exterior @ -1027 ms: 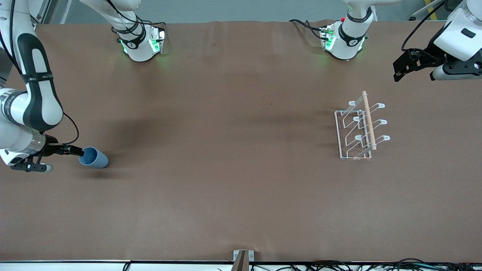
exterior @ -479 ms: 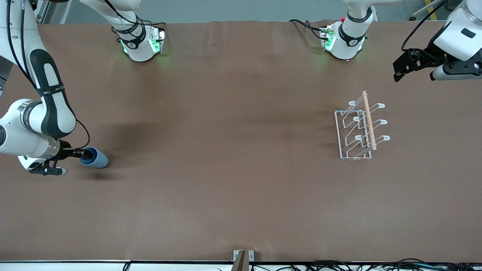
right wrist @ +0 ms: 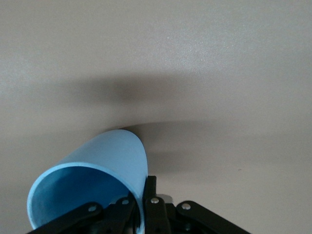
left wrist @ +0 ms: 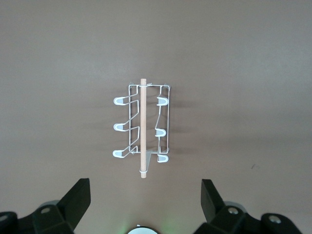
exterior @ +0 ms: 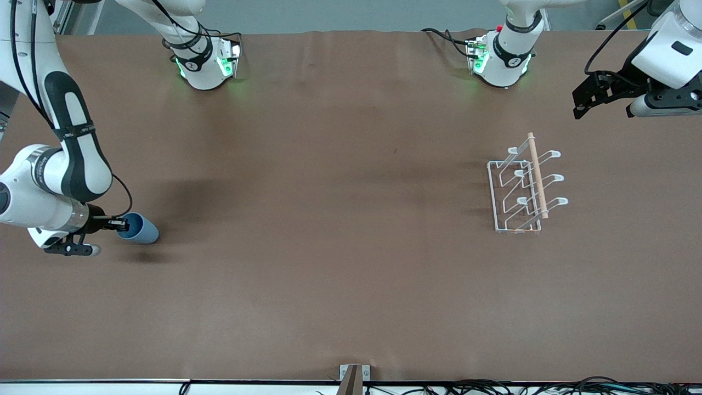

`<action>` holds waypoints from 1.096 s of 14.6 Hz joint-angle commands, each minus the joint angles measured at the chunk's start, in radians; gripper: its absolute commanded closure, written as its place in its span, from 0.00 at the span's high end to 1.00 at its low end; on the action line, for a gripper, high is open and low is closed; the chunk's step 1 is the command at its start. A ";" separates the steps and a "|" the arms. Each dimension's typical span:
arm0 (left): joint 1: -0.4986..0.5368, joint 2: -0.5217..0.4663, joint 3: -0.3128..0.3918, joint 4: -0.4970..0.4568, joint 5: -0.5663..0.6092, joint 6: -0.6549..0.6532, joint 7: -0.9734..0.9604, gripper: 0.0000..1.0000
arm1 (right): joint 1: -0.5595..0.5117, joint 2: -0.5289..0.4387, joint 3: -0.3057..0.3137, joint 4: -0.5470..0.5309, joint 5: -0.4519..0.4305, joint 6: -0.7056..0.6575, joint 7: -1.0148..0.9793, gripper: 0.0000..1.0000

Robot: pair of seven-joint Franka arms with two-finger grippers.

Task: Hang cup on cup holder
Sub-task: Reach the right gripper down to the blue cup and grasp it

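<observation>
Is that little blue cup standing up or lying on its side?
Standing up. The cup shows its open mouth upward toward the right gripper, whose jaws pinch its rim, one inside, one outside.

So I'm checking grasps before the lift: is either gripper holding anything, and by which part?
The right gripper pinches the cup by its rim wall, one finger inside. The left gripper holds nothing.

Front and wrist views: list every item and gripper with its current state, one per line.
cup: standing upright on the table at the right arm's end, rim pinched.
cup holder: upright at the left arm's end, all prongs bare.
right gripper: shut on the cup's rim, one finger inside.
left gripper: open, waiting in the air over the cup holder.
</observation>
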 commanded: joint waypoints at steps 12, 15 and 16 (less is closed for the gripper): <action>-0.036 0.085 -0.043 0.106 -0.130 -0.008 0.015 1.00 | 0.081 -0.316 0.154 0.035 0.572 -0.461 -0.003 0.00; -0.036 0.113 -0.124 0.118 -0.167 0.009 0.015 1.00 | 0.116 -0.319 0.156 0.035 0.785 -0.557 -0.012 0.00; -0.036 0.122 -0.153 0.124 -0.172 0.027 0.017 1.00 | 0.129 -0.319 0.156 0.037 0.845 -0.585 -0.012 0.00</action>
